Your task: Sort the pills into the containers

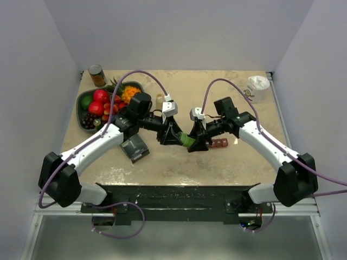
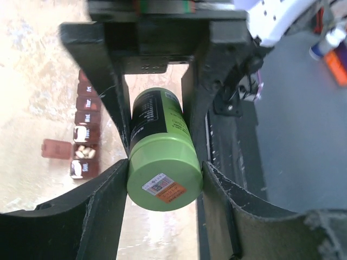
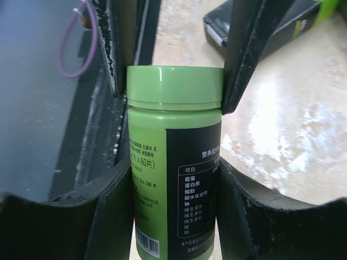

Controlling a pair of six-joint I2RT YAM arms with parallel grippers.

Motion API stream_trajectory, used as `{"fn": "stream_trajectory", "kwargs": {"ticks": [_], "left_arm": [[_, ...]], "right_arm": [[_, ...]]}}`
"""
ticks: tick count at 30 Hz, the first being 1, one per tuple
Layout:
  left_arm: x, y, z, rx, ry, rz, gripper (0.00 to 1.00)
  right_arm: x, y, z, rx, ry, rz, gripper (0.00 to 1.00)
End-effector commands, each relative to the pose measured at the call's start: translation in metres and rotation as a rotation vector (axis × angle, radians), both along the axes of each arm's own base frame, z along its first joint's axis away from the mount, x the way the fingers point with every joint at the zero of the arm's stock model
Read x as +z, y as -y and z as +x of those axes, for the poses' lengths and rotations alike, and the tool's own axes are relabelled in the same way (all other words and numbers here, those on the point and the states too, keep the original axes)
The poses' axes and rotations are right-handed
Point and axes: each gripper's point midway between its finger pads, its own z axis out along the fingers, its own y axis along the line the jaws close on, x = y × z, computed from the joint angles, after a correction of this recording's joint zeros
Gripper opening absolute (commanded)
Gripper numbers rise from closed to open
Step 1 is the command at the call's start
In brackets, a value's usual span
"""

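Green pill bottle (image 1: 186,141) is held level at frame centre. The cap is clamped by left fingers (image 2: 103,211) and the body by right fingers (image 3: 105,216), likely so the cap can be twisted off. Pill organizer (image 1: 219,143) is laid on the counter (image 1: 179,162) just right of it, with one lid open for filling.

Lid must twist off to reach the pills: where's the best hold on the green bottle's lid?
Pinch the lid across its smooth round side wall, coming end-on from the lid end; it's a short cylinder. The left gripper grips it so, the right gripper holding the body.
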Motion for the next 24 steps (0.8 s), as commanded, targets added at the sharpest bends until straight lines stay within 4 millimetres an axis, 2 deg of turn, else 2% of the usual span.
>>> {"fn": "stream_trajectory", "kwargs": {"ticks": [1,5,7,8,9,10,11,12,13,14,15,17,19,23,24], "left_arm": [[0.013,0.001,-0.004,-0.133,0.271,-0.058,0.1],[0.014,0.003,0.002,-0.155,0.339,-0.069,0.18],[0.014,0.004,0.002,-0.152,0.343,-0.078,0.33],[0.024,0.006,0.004,-0.132,0.358,-0.107,0.38],[0.022,0.004,0.006,-0.1,0.357,-0.107,0.53],[0.027,0.003,0.007,-0.074,0.366,-0.124,0.6],[0.054,0.002,0.01,-0.028,0.413,-0.201,0.67],[0.047,-0.003,0.013,0.029,0.396,-0.204,0.81],[0.055,-0.006,0.011,0.065,0.347,-0.239,0.86],[0.08,-0.014,0.012,0.1,0.404,-0.316,0.92],[0.077,-0.018,0.013,0.143,0.373,-0.326,0.99],[0.094,-0.026,0.008,0.163,0.345,-0.377,0.99],[0.101,-0.028,0.004,0.177,0.28,-0.387,0.99],[0.103,-0.032,-0.002,0.19,0.184,-0.374,0.99],[0.104,-0.033,-0.001,0.208,0.177,-0.372,0.99]], "right_arm": [[0.051,-0.017,-0.025,0.179,-0.038,0.195,0.0],[0.058,-0.021,-0.034,0.226,-0.094,0.218,0.0],[0.059,-0.022,-0.036,0.24,-0.112,0.22,0.0],[0.058,-0.021,-0.036,0.24,-0.112,0.218,0.0],[0.056,-0.021,-0.034,0.237,-0.107,0.206,0.0],[0.054,-0.02,-0.035,0.243,-0.1,0.196,0.0],[0.051,-0.018,-0.036,0.249,-0.096,0.182,0.0],[0.047,-0.016,-0.037,0.257,-0.089,0.162,0.0],[0.047,-0.012,-0.042,0.283,-0.068,0.157,0.0],[0.039,-0.012,-0.041,0.291,-0.084,0.138,0.0],[0.036,-0.01,-0.04,0.297,-0.077,0.122,0.0],[0.034,-0.009,-0.039,0.307,-0.064,0.113,0.0],[0.032,-0.009,-0.036,0.304,-0.049,0.107,0.0],[0.029,-0.011,-0.025,0.261,-0.002,0.069,0.0],[0.035,-0.01,-0.025,0.222,-0.023,0.052,0.0]]}}
